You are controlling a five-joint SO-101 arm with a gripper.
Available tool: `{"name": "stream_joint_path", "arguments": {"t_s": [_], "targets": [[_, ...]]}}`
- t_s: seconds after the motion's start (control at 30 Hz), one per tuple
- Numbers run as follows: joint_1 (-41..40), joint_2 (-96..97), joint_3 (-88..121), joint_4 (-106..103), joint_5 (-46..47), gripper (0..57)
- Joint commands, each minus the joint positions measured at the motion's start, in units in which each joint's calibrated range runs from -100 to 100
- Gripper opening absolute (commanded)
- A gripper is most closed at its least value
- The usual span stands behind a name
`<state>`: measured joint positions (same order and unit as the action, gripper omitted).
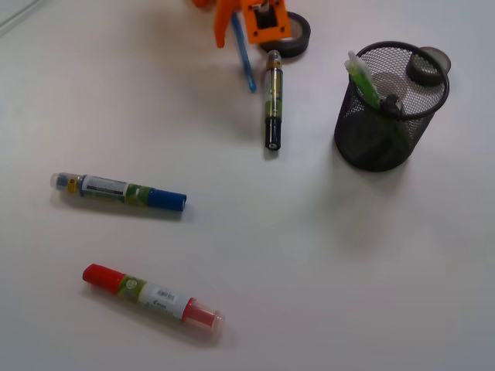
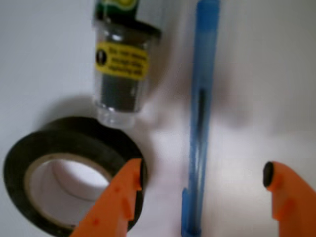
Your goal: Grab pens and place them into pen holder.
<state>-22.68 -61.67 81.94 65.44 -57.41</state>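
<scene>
So the orange gripper (image 2: 202, 185) is sitting low over the table with its two fingers (image 2: 116, 200) spread wide apart, nothing pinched. In the wrist view a light blue pen (image 2: 201, 113) lies flat on the white table (image 2: 276, 74), running lengthwise right through the gap between the fingers, a bit closer to the left-hand one in that view. Neither fingertip is touching it as far as I can see.

Just outside that same finger there's a black tape roll (image 2: 59, 173) lying flat, and the finger overlaps its edge in the picture. Beyond the roll, a marker with a clear cap and a yellow label (image 2: 120, 74) points its cap end toward the gripper, just beside the blue pen and roughly parallel to it.

From the front view the black mesh pen holder (image 1: 360, 143) stands upright well off to one side of the gripper (image 1: 246, 23), with a lime green pen (image 1: 362, 77) leaning in it, tip sticking up past the rim. There's something else dark in there too, can't make out what.

Further away from the fingers, well apart from everything else, a blue-capped marker (image 1: 120, 191) and a red marker (image 1: 151, 297) are lying on the table.
</scene>
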Motion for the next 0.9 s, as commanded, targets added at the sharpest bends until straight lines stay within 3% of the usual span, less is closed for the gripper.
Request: {"name": "stream_joint_path", "arguments": {"t_s": [0.0, 0.27, 0.43, 0.47, 0.53, 0.87], "targets": [[-0.5, -0.5, 4.0, -5.0, 0.0, 27.2], [-0.5, -0.5, 15.6, -15.8, 0.0, 25.9], [-0.4, 0.3, 17.2, -16.8, 0.0, 13.0], [-0.4, 1.6, 17.0, -17.2, 0.0, 6.5], [-0.4, 2.6, 16.7, -17.2, 0.0, 0.0], [4.5, 3.5, -5.3, -15.1, 6.4, 0.3]]}}
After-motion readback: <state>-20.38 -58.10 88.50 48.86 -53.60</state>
